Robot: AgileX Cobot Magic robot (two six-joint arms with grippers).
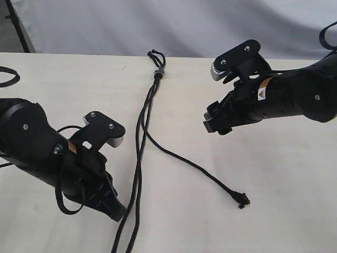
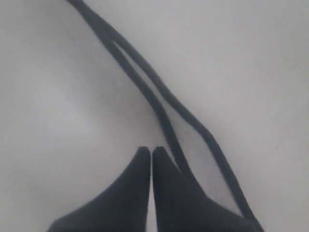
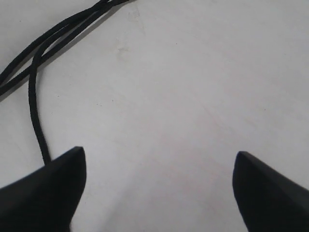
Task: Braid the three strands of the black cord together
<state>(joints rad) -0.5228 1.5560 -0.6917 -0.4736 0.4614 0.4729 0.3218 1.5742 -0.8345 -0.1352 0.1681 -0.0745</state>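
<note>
The black cord (image 1: pixel 143 118) lies on the pale table, bound at its far end by a small grey band (image 1: pixel 158 70) with short loops. Two strands (image 1: pixel 136 190) run side by side toward the near edge. The third strand (image 1: pixel 197 167) splays right and ends in a small knot (image 1: pixel 243 200). My left gripper (image 1: pixel 120 213) is shut, empty, a little above the table just left of the two strands (image 2: pixel 159 92). My right gripper (image 1: pixel 211 120) is open, above the table right of the cord, with bare table between its fingertips (image 3: pixel 72 164). The cord (image 3: pixel 34 53) shows in the right wrist view.
A black loop of cable (image 1: pixel 7 77) lies at the table's left edge. A grey backdrop (image 1: pixel 158 21) stands behind the table's far edge. The two strands run off the near edge of the exterior view.
</note>
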